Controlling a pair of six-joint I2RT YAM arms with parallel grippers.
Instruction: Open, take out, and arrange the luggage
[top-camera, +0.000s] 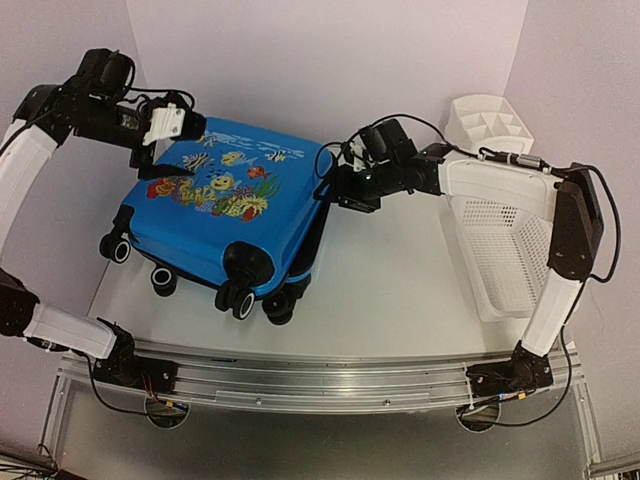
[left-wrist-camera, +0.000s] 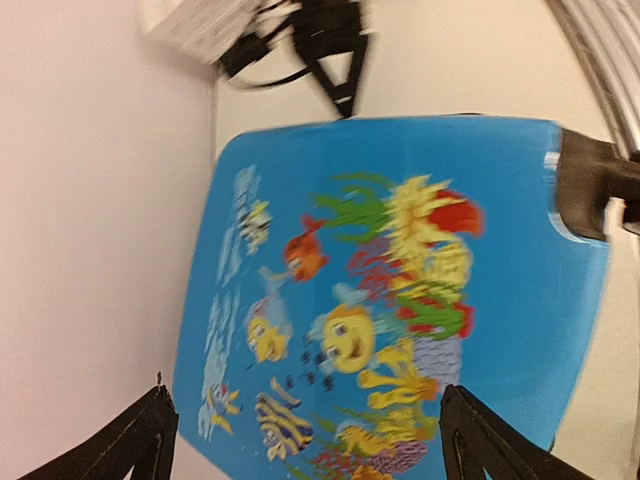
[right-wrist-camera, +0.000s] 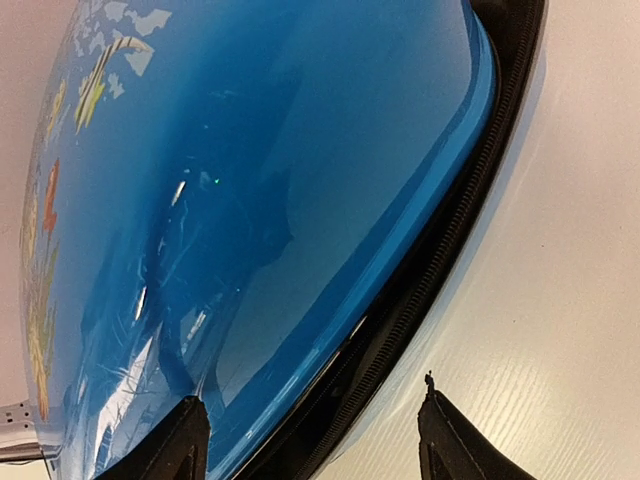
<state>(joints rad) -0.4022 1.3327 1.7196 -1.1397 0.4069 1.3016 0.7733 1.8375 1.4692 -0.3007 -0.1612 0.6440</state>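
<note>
The luggage (top-camera: 225, 215) is a bright blue hard-shell suitcase lying flat with its fish-and-coral lid up and its black wheels (top-camera: 245, 300) toward the near edge. My left gripper (top-camera: 165, 165) hovers open and empty over the lid's far left corner. In the left wrist view the blurred print (left-wrist-camera: 390, 300) lies between the spread fingers (left-wrist-camera: 130, 445). My right gripper (top-camera: 342, 190) is open at the case's right edge. In the right wrist view its jaws straddle the black zip band (right-wrist-camera: 440, 250) beside the blue shell (right-wrist-camera: 250, 200), holding nothing.
A white slatted basket (top-camera: 500, 250) stands on the table's right side, with a white divided organiser (top-camera: 490, 120) behind it. Purple walls close in at the back and sides. The table (top-camera: 400, 290) shows between the case and the basket.
</note>
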